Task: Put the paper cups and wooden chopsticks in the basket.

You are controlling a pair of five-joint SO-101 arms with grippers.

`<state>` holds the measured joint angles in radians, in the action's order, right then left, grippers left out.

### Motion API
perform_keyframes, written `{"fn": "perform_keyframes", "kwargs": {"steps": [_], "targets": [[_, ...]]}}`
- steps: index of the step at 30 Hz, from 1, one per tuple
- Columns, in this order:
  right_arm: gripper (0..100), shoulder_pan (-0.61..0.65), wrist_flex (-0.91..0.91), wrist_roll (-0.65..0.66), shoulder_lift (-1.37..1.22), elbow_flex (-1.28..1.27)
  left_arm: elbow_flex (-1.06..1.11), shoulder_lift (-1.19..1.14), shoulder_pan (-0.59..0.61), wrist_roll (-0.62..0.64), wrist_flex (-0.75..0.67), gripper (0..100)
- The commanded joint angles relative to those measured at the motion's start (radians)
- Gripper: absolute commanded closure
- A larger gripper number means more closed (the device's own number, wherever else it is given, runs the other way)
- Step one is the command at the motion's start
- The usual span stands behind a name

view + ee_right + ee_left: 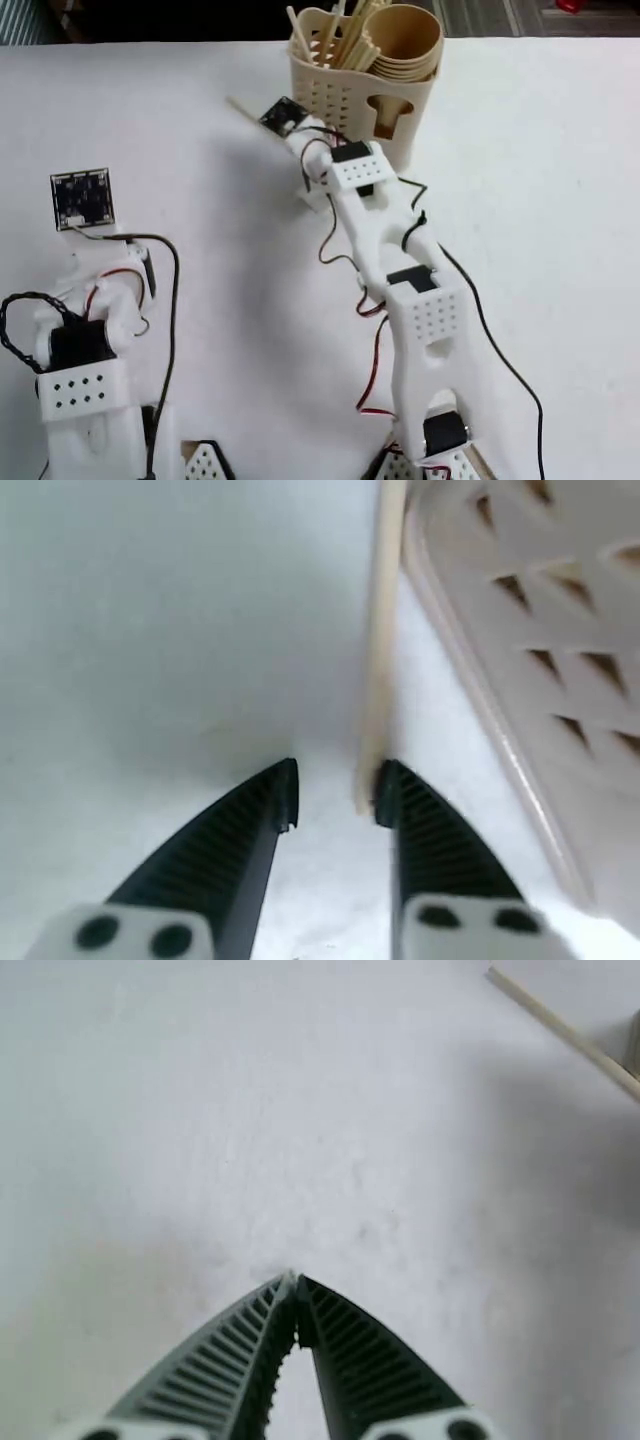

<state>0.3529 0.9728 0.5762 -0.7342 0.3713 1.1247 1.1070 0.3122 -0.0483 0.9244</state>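
White table (560, 200) is carrying the basket (335, 95) at its far side, with paper cups (410, 40) and several chopsticks (335, 35) already sitting inside. One loose chopstick (380, 630) is lying flat just beside the basket wall. Your right gripper (335, 785) is hanging open over its near end, with the stick hugging one finger, off-centre. If you close now, you're risking pinching only the tip, so it's likely pivoting or flicking away, or a finger is catching the basket. Left gripper (295, 1285) is sitting closed and empty, well apart. No readable labels or writing are showing anywhere
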Motion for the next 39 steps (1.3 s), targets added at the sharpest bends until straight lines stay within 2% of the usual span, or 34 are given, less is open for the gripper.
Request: {"fn": "perform_keyframes", "kwargs": {"steps": [1,6,14,20,29,32,35,39], "targets": [[98.0,0.007,0.061,-0.005,0.01,0.012,-0.005,0.019,0.008,-0.009,-0.025,98],[98.1,0.031,0.202,0.153,0.036,0.012,-0.005,0.019,0.008,-0.009,-0.025,98],[98.1,0.004,0.429,0.17,0.122,0.012,-0.005,0.019,0.008,-0.009,-0.025,98],[98.1,-0.025,0.665,0.35,0.182,0.011,-0.005,0.019,0.008,-0.009,-0.025,98],[97.8,-0.14,0.737,0.465,0.211,0.005,-0.005,0.019,0.008,-0.009,-0.025,98],[89.9,-0.128,0.739,0.466,0.214,0.009,-0.005,0.019,0.008,-0.009,-0.025,98],[78.0,-0.096,0.731,0.394,0.214,0.011,-0.005,0.019,0.008,-0.011,-0.025,98],[74.8,-0.01,0.684,0.299,0.205,0.046,-0.005,0.019,0.008,-0.011,-0.025,98]]}}
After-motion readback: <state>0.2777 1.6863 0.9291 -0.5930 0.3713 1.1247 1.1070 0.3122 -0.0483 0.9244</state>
